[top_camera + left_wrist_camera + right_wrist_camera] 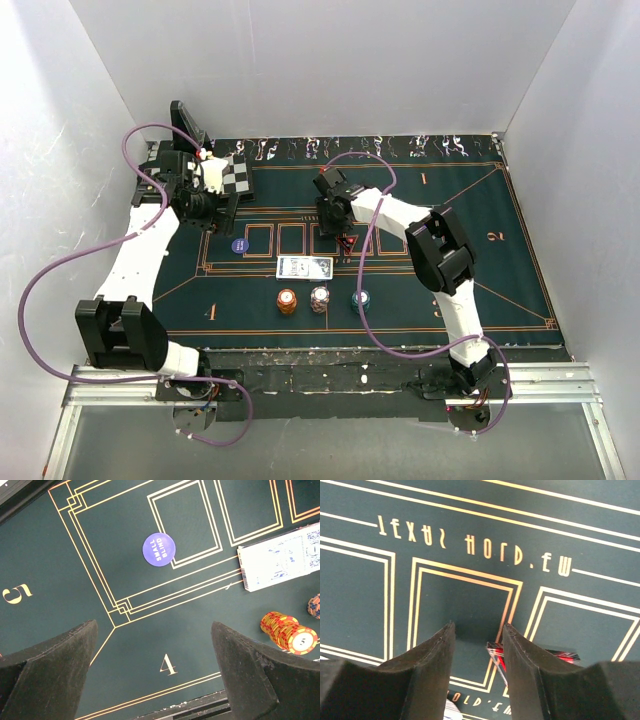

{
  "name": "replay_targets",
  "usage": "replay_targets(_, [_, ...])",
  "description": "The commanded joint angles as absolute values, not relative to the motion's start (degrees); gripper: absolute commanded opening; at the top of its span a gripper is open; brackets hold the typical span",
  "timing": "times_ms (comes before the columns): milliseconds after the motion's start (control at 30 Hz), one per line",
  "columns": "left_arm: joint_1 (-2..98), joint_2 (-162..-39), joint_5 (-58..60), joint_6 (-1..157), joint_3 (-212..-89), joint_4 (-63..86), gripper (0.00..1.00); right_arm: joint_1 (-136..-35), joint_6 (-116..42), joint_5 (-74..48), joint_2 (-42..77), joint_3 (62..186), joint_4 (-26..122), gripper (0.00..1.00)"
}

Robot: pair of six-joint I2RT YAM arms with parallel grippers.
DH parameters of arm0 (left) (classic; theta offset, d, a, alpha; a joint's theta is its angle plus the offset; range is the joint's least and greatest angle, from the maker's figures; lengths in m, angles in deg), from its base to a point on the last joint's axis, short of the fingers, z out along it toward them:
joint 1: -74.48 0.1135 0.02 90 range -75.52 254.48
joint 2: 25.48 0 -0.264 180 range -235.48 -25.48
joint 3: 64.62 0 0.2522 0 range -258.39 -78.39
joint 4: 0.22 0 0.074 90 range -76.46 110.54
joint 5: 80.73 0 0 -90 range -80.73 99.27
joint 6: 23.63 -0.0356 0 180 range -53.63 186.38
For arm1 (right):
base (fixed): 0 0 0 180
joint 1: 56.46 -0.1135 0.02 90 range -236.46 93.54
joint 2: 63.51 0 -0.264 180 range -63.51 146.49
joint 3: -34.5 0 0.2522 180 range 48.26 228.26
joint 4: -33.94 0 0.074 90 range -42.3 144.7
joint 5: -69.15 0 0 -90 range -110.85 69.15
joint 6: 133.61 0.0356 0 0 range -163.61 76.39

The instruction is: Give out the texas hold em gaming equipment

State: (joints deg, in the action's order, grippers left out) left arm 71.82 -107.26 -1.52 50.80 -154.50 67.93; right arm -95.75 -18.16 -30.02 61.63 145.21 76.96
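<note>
Texas hold 'em gear is spread across the dark green felt mat with gold lines [500, 290]. Overhead view, twelve o'clock at the far wall. Dead centre lies the small deck of white playing cards with blue patterned backs [304, 267], flat on the felt. At its six o'clock stand three short stacks in a row, each apart from the next: orange poker chips [287, 301], whitish poker chips [320, 299], teal poker chips [361, 298]. At the deck's ten o'clock is the flat purple disc [238, 244] printed SMALL BLIND, overlapping a gold box corner. At one o'clock is the red triangle marker [348, 243].

My left gripper [154, 629] hangs over the mat's ten o'clock corner, near the black-and-white chessboard [237, 175], with the black angled stand [187, 125] beyond at eleven. Its fingers [55, 672] are spread wide, only felt between them. In that wrist view the purple disc sits at twelve o'clock of the gap, and the orange stack is just beside the three o'clock finger.

My right gripper [478, 629] is over the middle gold boxes, at the marker's twelve o'clock. A narrow gap shows between its fingers, which grip nothing. The marker peeks out at the three o'clock finger's inner edge; whether they touch, I cannot tell.
</note>
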Motion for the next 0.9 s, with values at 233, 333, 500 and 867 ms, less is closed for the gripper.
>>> replay_targets(233, [72.28, -102.04, -2.42, 51.78, -155.38, 69.88, 0.98, -95.3, -18.12, -43.08, 54.1, 133.97, 82.15, 0.39])
replay_targets(333, [72.28, -101.34, -2.42, 51.7, -155.55, 70.23, 0.98, -95.31, -16.81, -45.8, 51.37, 129.14, 81.72, 0.35])
replay_targets(500, [72.28, -100.1, -2.33, 51.7, -155.73, 70.94, 0.98, -95.22, -12.77, -51.16, 47.68, 124.3, 84.87, 0.29])
replay_targets(867, [72.28, -98.7, -3.3, 50.65, -155.82, 72.69, 0.98, -91.18, -0.46, -50.64, 37.84, 111.74, 88.83, 0.26])
